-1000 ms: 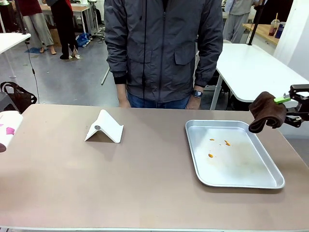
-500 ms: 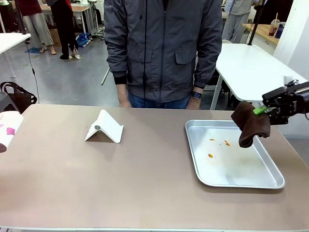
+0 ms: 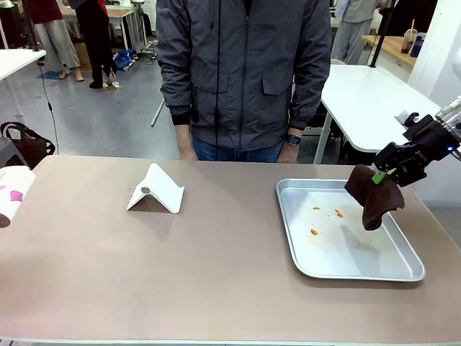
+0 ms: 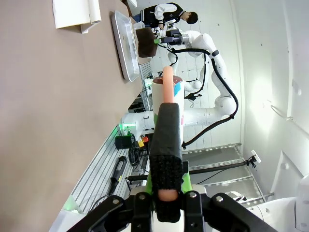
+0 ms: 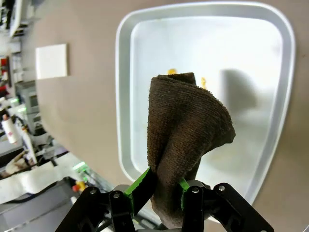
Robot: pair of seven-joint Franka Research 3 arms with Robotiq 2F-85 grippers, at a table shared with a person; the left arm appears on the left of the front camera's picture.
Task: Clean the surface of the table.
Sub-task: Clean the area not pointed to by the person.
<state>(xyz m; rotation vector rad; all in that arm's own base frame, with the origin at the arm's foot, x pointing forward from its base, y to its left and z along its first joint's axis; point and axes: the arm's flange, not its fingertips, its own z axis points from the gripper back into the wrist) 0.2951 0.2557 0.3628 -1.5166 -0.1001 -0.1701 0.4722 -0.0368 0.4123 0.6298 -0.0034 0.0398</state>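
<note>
The brownish table carries a silver tray at the right, with three orange crumbs in it. My right gripper is shut on a dark brown cloth, which hangs over the tray's right part, above its floor. From the right wrist, the cloth rises out of the gripper above the tray. My left gripper is shut on a white roll with pink marks. That roll is held in the air at the left.
A folded white stand sits left of the middle of the table. A person in a grey jacket stands at the far edge, hands down behind it. White tables stand behind at the right.
My right gripper has carried the cloth slightly leftward and down over the tray, and has tilted downward. The left side has not moved.
</note>
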